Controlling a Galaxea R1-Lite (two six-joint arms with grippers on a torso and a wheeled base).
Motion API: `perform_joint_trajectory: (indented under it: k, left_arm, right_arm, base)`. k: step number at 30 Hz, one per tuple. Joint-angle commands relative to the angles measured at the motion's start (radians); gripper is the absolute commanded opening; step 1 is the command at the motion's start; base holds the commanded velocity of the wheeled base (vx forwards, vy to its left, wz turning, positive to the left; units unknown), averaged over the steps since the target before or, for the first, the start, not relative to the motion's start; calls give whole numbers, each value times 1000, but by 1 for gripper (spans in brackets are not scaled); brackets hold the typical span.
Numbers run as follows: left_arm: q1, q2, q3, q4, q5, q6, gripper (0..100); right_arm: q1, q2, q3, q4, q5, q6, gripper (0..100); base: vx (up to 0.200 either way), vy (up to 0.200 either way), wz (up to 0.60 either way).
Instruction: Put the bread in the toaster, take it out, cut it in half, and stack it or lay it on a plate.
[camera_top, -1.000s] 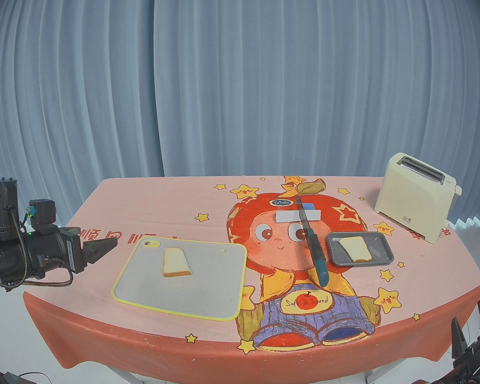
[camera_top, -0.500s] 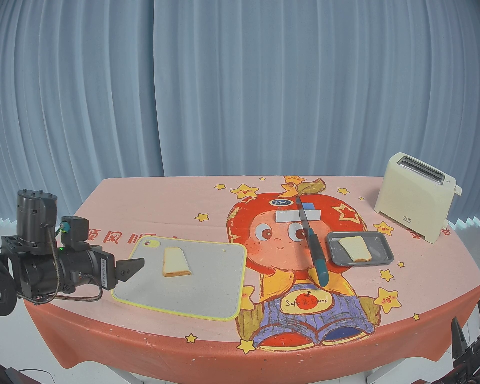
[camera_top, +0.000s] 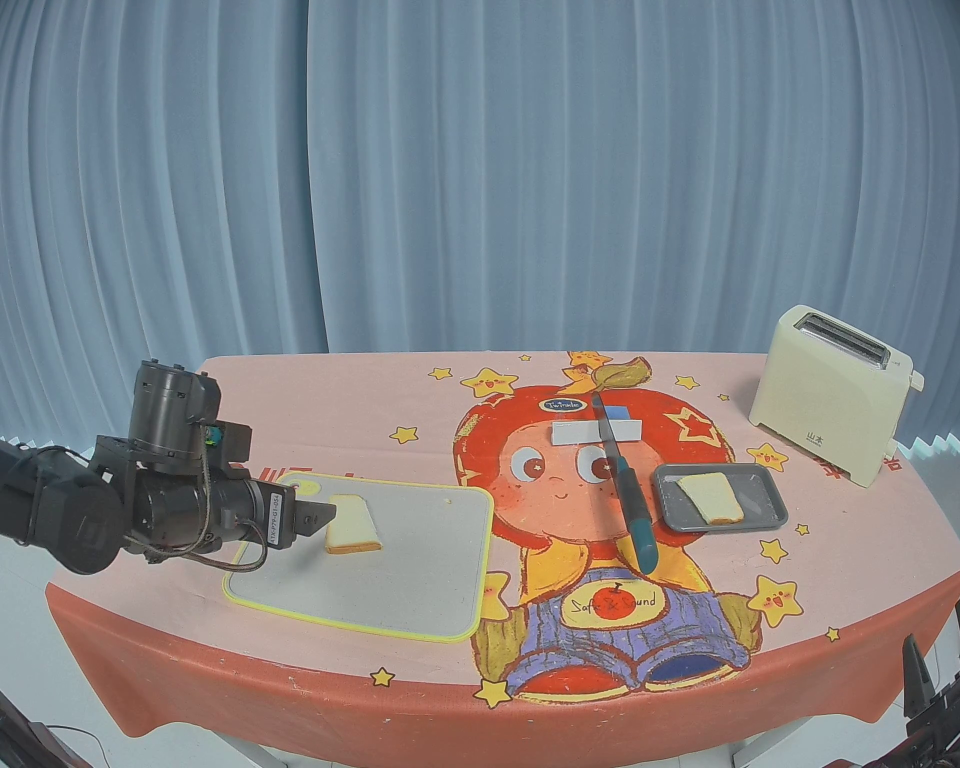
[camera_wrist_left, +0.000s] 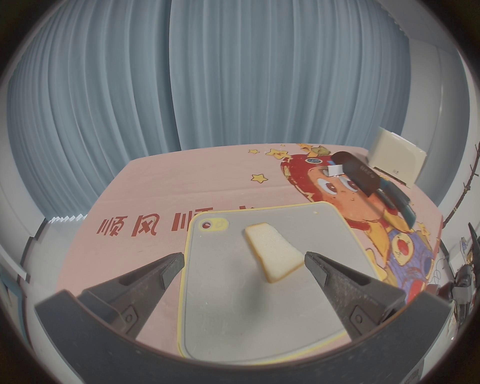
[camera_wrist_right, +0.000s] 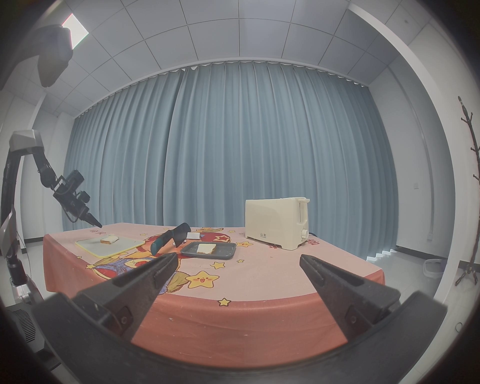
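two pieces of bread are lying on the table (camera_top: 300, 410). the bread (camera_top: 352, 524) is resting flat on the grey board (camera_top: 420, 585), toward the board's far left part, with its narrow end pointing away from the robot. the second piece (camera_top: 711, 497) is sitting in the dark plate (camera_top: 765, 500), well apart to the right and near the toaster (camera_top: 830, 395), which is standing at the table's far right. the knife (camera_top: 625, 480) is lying between board and plate, its teal handle pointing toward the robot and its blade leaning on a white block (camera_top: 575, 432).

the left gripper (camera_top: 322, 517) is hovering over the board's left side and pointing at the bread. its fingers are spread wide and gripping nothing, and in the left wrist view the bread's near end is showing between the tips. the right gripper (camera_wrist_right: 239, 259) is hanging low, off the table's near right edge, well apart from everything on it. its fingers are also spread wide and holding nothing.
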Motion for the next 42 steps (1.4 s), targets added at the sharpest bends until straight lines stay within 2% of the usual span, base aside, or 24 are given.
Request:
perform_joint_trajectory:
  k: [1, 6, 36, 37, 42]
  left_arm:
    - [29, 124, -61, 0, 26, -1, 100]
    - [49, 162, -89, 0, 26, -1, 100]
    - [44, 208, -90, 0, 29, 0, 100]
    - [46, 210, -90, 0, 29, 0, 0]
    - [46, 210, -86, 0, 29, 0, 0]
  right_arm:
    - [0, -16, 18, 0, 0, 0, 100]
    - [0, -16, 18, 0, 0, 0, 100]
    - [0, -16, 18, 0, 0, 0, 100]
    - [0, -16, 18, 0, 0, 0, 100]
    - [0, -16, 18, 0, 0, 0, 100]
  base:
    - [0, 0, 0]
    - [0, 0, 0]
    - [0, 0, 0]
    - [0, 0, 0]
    - [0, 0, 0]
